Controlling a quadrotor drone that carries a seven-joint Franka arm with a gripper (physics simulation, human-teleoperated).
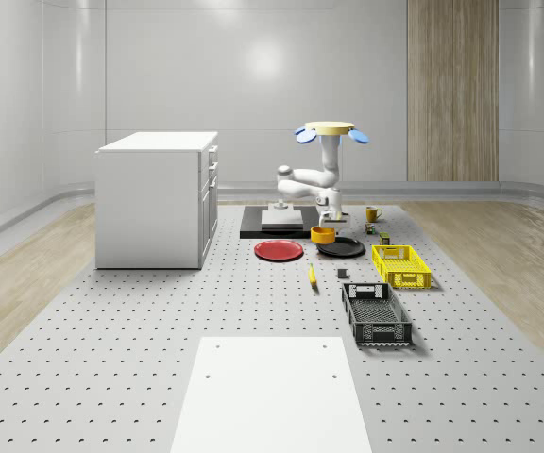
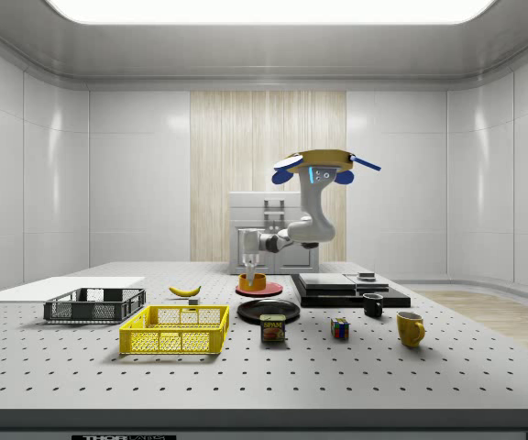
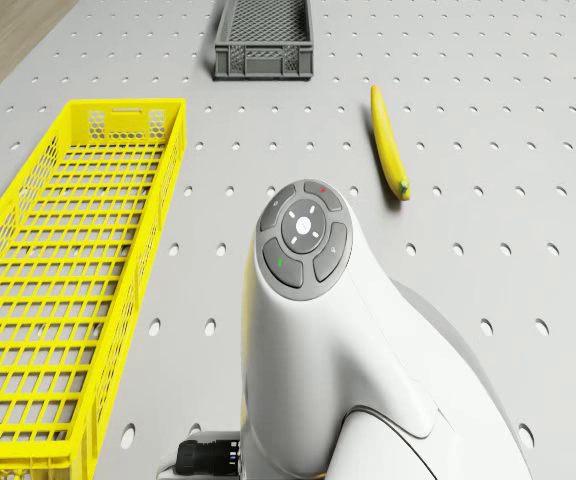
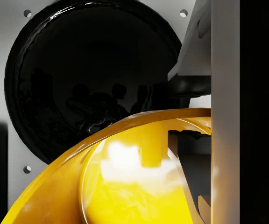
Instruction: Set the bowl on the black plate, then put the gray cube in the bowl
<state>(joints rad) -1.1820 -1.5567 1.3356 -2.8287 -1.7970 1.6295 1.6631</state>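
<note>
Orange-yellow, the bowl (image 1: pixel 323 233) sits in your gripper (image 2: pixel 250 269), whose fingers are clamped on its rim: in the wrist view one finger (image 4: pixel 225 93) stands against the outside of the wall and the other reaches down inside the bowl (image 4: pixel 125 182). In the side view you can see the bowl (image 2: pixel 253 280) held clear of the table, above the far edge of the black plate (image 2: pixel 269 310). From the whole-scene view it hangs at the plate's (image 1: pixel 341 247) left edge, between it and the red plate (image 1: pixel 279 250). Through the wrist camera the black plate (image 4: pixel 88 79) lies directly beneath, only partly covered by the bowl.

Your drone (image 1: pixel 331 132) hovers above this cluster of things, its arm (image 2: pixel 305 225) bent down toward the plates. The gray cube cannot be made out with certainty. Near you on the perforated table (image 1: pixel 111 359) lie a banana (image 3: pixel 389 142), a yellow basket (image 3: pixel 58 300) and a dark gray crate (image 3: pixel 264 40). A yellow mug (image 2: pixel 411 327), a black cup (image 2: pixel 373 305), a tin (image 2: pixel 273 328) and a coloured puzzle cube (image 2: pixel 339 328) stand toward the side view's right. A white cabinet (image 1: pixel 157 198) stands at the whole-scene view's left.
</note>
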